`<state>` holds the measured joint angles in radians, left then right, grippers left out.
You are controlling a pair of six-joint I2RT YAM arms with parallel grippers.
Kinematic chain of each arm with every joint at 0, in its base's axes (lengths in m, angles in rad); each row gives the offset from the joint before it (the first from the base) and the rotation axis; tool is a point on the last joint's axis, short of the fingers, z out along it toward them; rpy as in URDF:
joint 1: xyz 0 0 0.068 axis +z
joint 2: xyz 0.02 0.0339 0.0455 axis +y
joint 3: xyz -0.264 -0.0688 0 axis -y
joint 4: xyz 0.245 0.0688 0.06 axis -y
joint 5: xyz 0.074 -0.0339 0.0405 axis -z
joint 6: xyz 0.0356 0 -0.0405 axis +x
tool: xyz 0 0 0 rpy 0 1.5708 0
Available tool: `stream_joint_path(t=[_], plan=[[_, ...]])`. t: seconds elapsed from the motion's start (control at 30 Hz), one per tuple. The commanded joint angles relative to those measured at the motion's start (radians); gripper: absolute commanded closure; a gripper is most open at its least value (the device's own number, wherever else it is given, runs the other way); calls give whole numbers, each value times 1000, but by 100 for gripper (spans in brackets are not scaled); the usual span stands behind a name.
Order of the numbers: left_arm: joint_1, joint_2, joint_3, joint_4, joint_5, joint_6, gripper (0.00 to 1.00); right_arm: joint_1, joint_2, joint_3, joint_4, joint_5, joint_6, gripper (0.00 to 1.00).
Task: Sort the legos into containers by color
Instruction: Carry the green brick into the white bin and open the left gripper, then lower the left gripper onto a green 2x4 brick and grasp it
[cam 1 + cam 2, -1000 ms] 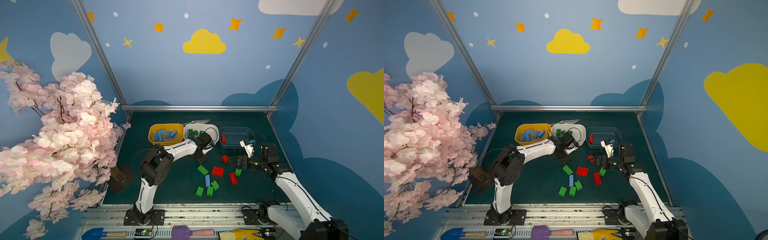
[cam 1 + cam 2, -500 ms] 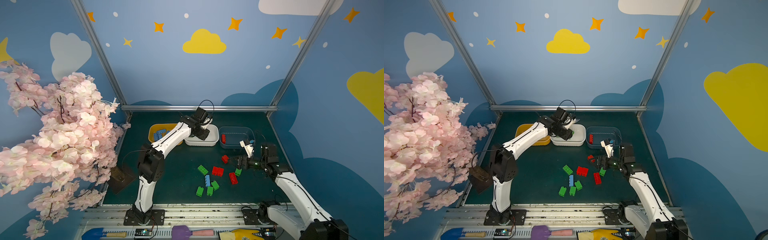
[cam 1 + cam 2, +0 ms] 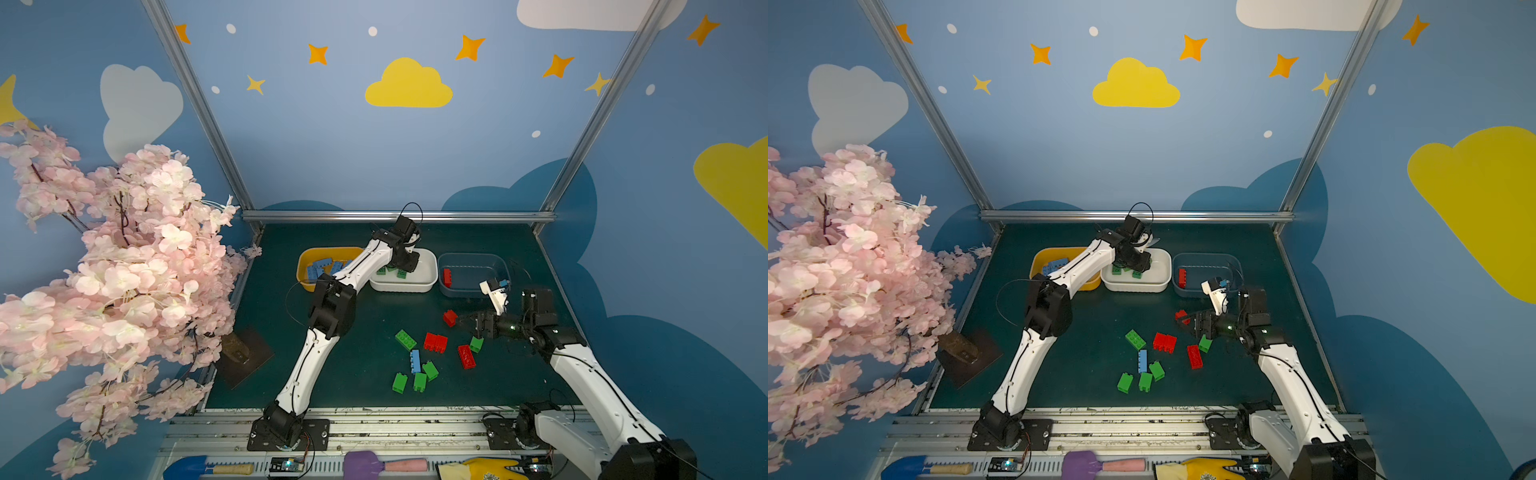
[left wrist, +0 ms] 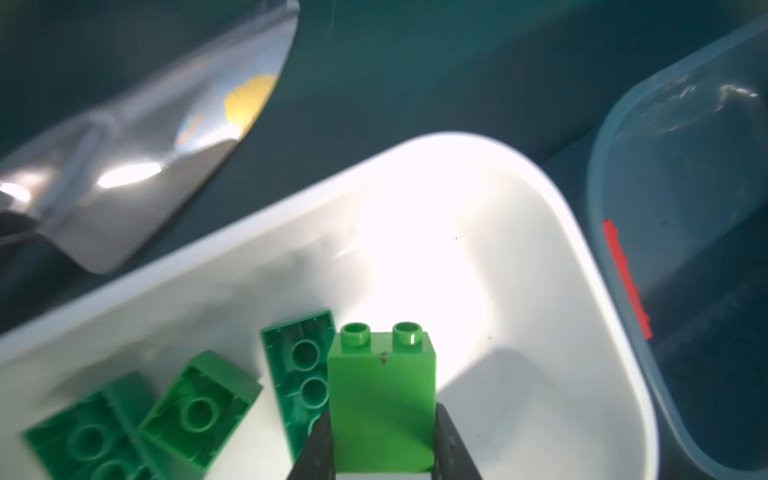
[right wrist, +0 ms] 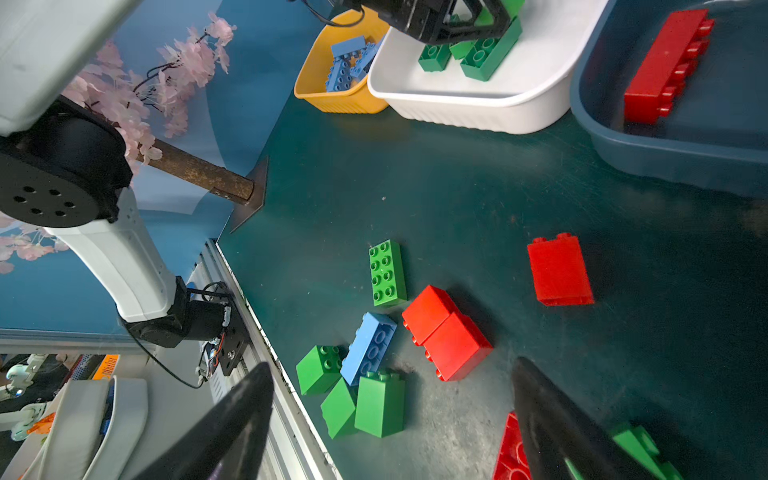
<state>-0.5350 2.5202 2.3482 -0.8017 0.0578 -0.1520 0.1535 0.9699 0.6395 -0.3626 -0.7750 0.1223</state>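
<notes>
left tool [image 4: 382,440] clamping tall glossy green two-stud brick [image 4: 382,386] over white tub [image 4: 540,257], right tool [image 5: 392,365] spread empty

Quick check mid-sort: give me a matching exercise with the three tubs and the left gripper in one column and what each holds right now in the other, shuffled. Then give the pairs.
Column one:
1. yellow tub
2. white tub
3. blue-grey tub
4. left gripper

Column two:
A. a long red brick lying inside
B. fingers shut on one green brick
C. blue bricks inside
D. loose green bricks inside

Pairs: 1-C, 2-D, 3-A, 4-B.
</notes>
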Motion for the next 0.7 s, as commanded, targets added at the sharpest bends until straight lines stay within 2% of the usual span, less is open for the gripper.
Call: stream_joint_path(t=[0.0, 0.13, 0.37, 0.53, 0.67], plan=[[1, 20, 28, 44, 41, -57, 69, -3, 5, 26, -13, 3, -17, 12], [2, 28, 29, 69, 57, -80, 66, -9, 10, 29, -18, 1, -21, 12], [3, -56, 19, 22, 57, -60, 46, -9, 12, 29, -16, -6, -17, 12], [-2, -175, -83, -38, 71, -39, 39, -9, 4, 26, -22, -9, -20, 12], [-17, -324, -261, -66, 75, -14, 34, -9, -8, 23, -34, -12, -28, 12]])
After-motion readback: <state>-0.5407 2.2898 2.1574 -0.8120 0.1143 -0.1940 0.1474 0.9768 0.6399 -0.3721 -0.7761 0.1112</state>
